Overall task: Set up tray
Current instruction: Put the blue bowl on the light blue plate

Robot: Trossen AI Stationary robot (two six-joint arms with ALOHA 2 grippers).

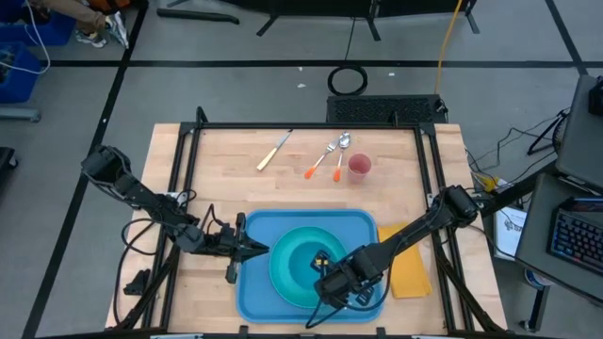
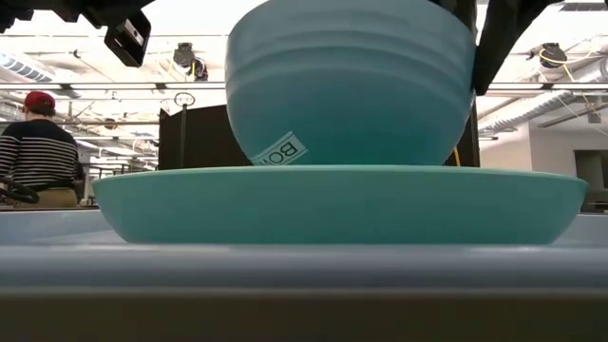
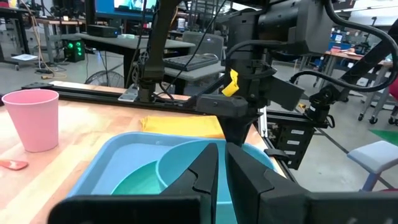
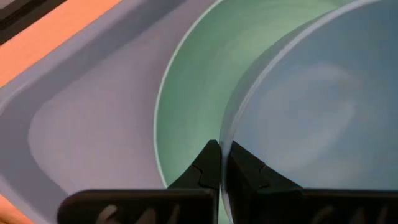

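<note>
we see the tray (image 1: 254, 282) lying flat on the bench (image 1: 236, 179), a round plate (image 1: 287, 264) inside it and a bowl (image 2: 351, 81) over the plate. the right hand (image 1: 325, 280) is above the tray, clenched on the bowl's rim, one finger inside and one outside. the left hand (image 1: 256, 249) sits at the tray's left edge, fingers nearly together above the rim. beyond the tray lie a cup (image 1: 360, 166), spoons (image 1: 332, 156) and a knife (image 1: 273, 151); a napkin (image 1: 411, 268) lies just right of the tray.
</note>
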